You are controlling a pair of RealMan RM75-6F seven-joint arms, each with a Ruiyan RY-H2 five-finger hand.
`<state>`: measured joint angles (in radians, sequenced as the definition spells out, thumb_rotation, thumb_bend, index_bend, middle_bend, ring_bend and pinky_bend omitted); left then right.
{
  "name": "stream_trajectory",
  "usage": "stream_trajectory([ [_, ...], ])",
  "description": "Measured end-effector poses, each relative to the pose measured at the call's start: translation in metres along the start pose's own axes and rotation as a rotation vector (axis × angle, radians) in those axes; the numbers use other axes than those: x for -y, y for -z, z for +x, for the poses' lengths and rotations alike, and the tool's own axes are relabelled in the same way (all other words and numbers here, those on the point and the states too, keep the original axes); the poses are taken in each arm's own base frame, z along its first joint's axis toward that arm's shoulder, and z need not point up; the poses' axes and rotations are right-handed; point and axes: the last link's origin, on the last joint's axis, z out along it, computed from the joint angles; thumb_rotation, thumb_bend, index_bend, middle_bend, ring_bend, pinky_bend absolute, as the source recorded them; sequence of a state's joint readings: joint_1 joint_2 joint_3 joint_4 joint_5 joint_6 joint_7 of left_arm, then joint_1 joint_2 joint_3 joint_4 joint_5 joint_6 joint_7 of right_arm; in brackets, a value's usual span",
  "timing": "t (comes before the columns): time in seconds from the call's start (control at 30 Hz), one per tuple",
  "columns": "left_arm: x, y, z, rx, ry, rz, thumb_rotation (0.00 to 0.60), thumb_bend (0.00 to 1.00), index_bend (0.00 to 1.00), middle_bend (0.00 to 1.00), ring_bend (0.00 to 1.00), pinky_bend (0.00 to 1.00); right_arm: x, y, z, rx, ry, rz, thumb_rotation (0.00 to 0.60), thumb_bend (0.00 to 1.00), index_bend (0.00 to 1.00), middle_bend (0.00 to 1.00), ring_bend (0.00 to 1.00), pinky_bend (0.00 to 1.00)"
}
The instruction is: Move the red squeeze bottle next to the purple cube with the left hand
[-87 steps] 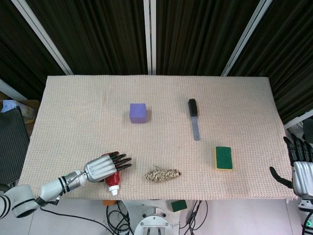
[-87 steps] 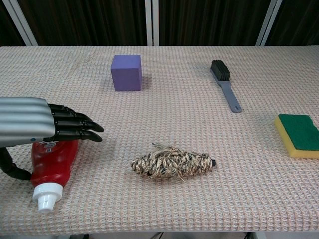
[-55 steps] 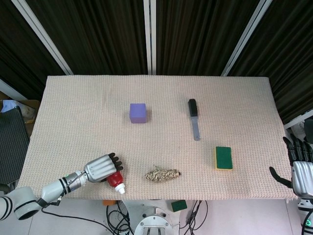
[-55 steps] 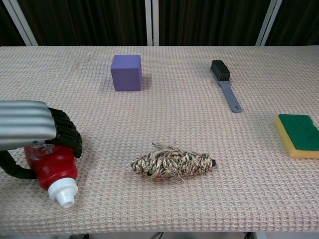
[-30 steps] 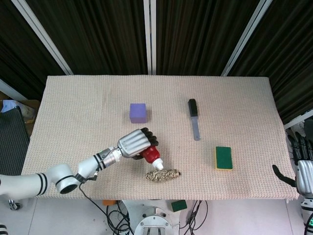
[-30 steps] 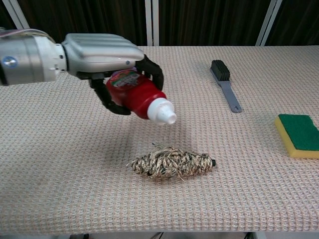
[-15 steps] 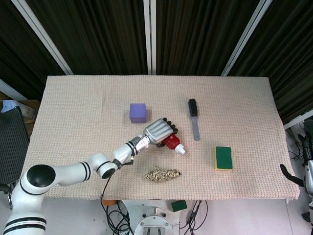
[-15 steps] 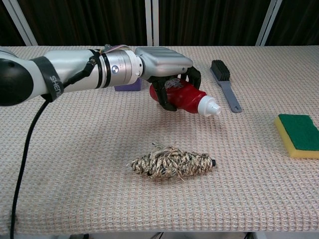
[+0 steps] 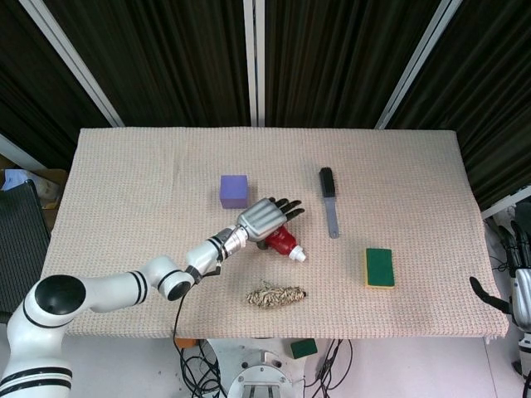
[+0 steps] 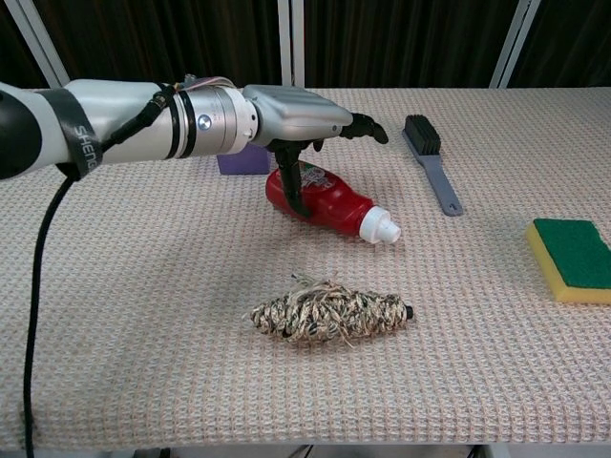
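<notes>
The red squeeze bottle (image 9: 280, 240) (image 10: 323, 201) lies on its side on the cloth, white cap toward the front right. It sits just right of and in front of the purple cube (image 9: 234, 191), which in the chest view shows only as a sliver (image 10: 244, 160) behind my wrist. My left hand (image 9: 267, 215) (image 10: 294, 116) hovers over the bottle's base with the fingers stretched out flat and the thumb hanging down beside it, gripping nothing. My right hand (image 9: 518, 280) is off the table's right edge, fingers apart and empty.
A black brush with a grey handle (image 9: 329, 200) (image 10: 432, 172) lies right of the bottle. A green and yellow sponge (image 9: 379, 267) (image 10: 573, 259) is at the front right. A straw bundle (image 9: 276, 294) (image 10: 329, 312) lies in front of the bottle.
My left hand carried the bottle from the front left corner toward the cube, set it down on its side and spread its fingers off it. The right hand stayed off the edge.
</notes>
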<state>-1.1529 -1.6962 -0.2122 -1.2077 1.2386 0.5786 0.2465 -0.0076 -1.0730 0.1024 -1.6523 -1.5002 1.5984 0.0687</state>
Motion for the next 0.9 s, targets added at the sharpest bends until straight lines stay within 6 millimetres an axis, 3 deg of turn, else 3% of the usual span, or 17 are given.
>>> stream_trajectory([
  [0.2,-0.003,0.015,0.011,-0.040,0.009,-0.013,0.600,0.00,0.00,0.01,0.07,0.28,0.001,0.000,0.001,-0.004,-0.002,0.002,0.600,0.21,0.00,0.00,0.00,0.00],
  [0.3,-0.001,0.034,0.024,-0.088,0.021,-0.017,0.600,0.00,0.01,0.01,0.06,0.28,0.000,0.001,0.001,0.001,0.002,0.003,0.600,0.21,0.00,0.00,0.00,0.00],
  [0.4,0.003,0.067,0.040,-0.155,0.030,-0.004,0.600,0.00,0.03,0.04,0.07,0.28,-0.002,0.001,-0.001,0.007,0.004,0.002,0.600,0.21,0.00,0.00,0.00,0.00],
  [0.5,0.012,0.111,0.051,-0.254,0.013,0.050,0.600,0.00,0.05,0.06,0.06,0.28,-0.003,0.001,-0.005,0.010,0.012,0.007,0.600,0.21,0.00,0.00,0.00,0.00],
  [0.6,0.034,0.162,0.049,-0.365,-0.022,0.183,0.582,0.00,0.05,0.07,0.07,0.28,-0.007,0.002,-0.009,0.004,0.044,0.020,0.600,0.21,0.00,0.00,0.00,0.00],
  [0.7,0.063,0.228,0.025,-0.433,-0.016,0.383,0.482,0.00,0.05,0.07,0.07,0.27,-0.014,0.006,-0.015,-0.003,0.097,0.021,0.600,0.21,0.00,0.00,0.00,0.00],
  [0.83,0.082,0.324,-0.031,-0.431,0.055,0.637,0.465,0.00,0.05,0.07,0.07,0.27,-0.025,0.015,-0.024,0.010,0.149,0.002,0.600,0.21,0.00,0.00,0.00,0.00],
  [0.9,0.083,0.358,-0.053,-0.416,0.086,0.707,0.468,0.00,0.05,0.07,0.07,0.27,-0.027,0.019,-0.029,0.029,0.164,-0.007,0.600,0.21,0.00,0.00,0.00,0.00],
])
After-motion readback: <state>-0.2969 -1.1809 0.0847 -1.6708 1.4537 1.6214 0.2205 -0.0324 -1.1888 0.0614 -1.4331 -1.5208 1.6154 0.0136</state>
